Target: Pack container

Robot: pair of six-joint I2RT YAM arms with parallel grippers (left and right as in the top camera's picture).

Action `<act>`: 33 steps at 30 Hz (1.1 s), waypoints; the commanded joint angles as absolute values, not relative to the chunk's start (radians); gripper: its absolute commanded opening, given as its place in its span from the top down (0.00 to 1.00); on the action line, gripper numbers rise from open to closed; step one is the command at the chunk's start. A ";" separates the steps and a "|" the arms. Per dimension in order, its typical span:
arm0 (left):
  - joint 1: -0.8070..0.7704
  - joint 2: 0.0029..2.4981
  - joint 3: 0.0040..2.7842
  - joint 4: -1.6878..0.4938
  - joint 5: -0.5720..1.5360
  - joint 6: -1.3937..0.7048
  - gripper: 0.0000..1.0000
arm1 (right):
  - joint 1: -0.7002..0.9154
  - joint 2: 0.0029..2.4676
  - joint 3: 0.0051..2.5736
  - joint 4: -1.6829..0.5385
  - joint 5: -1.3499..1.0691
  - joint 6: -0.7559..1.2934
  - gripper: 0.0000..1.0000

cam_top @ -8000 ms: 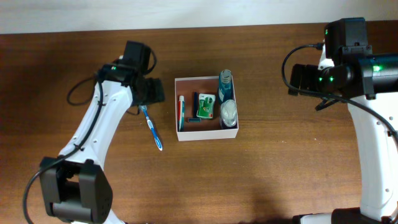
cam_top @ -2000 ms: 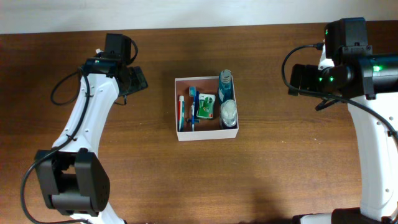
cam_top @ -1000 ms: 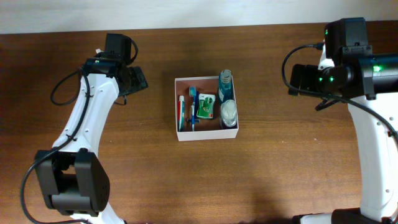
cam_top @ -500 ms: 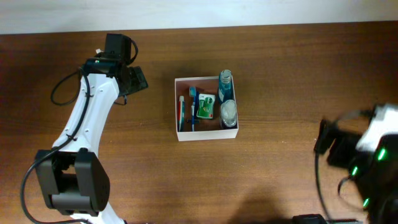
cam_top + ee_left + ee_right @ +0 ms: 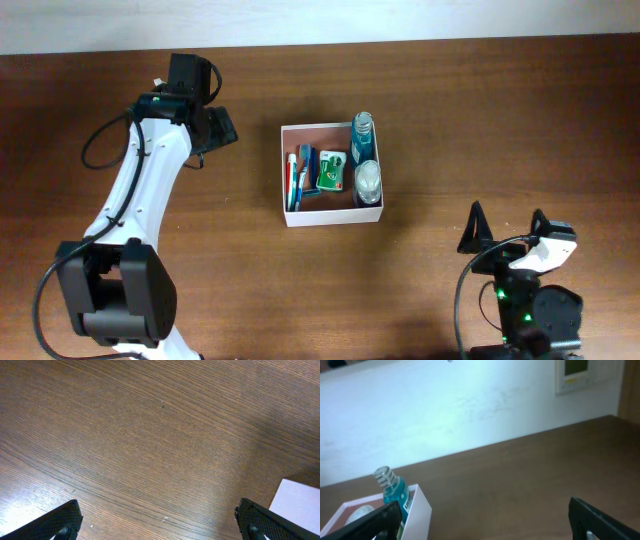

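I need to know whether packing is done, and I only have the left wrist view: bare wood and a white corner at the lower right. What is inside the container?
Observer: From overhead, the container holds a red-and-white tube, a toothbrush, a green packet, a blue bottle and a pale round item.
Operator: Where is the right arm?
Observer: The right end effector is open, down by its own base, to the right of the container and apart from it.
Operator: Is the bottle lying down?
Observer: No. The right wrist view shows it standing, with its neck above the white wall.
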State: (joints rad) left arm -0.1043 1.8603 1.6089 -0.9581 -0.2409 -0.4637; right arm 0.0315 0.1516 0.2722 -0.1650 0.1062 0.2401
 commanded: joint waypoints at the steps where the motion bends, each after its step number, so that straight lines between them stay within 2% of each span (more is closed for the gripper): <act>1: -0.102 1.839 1.618 -0.960 -0.248 -0.454 0.01 | 0.025 0.128 0.187 -0.058 0.079 0.252 0.02; 22: -0.102 1.839 1.618 -0.960 -0.248 -0.454 0.01 | 0.005 0.003 0.006 -0.017 0.086 0.237 0.02; 27: -0.102 1.839 1.618 -0.960 -0.248 -0.454 0.01 | 0.006 0.003 0.006 -0.041 0.049 0.046 0.01; 33: -0.102 1.839 1.618 -0.960 -0.248 -0.454 0.01 | 0.006 0.003 0.006 -0.078 0.040 0.030 0.02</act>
State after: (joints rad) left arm -0.1043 1.8603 1.6089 -0.9585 -0.2405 -0.4637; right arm 0.0151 0.0139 0.0101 -0.0669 0.0582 0.0715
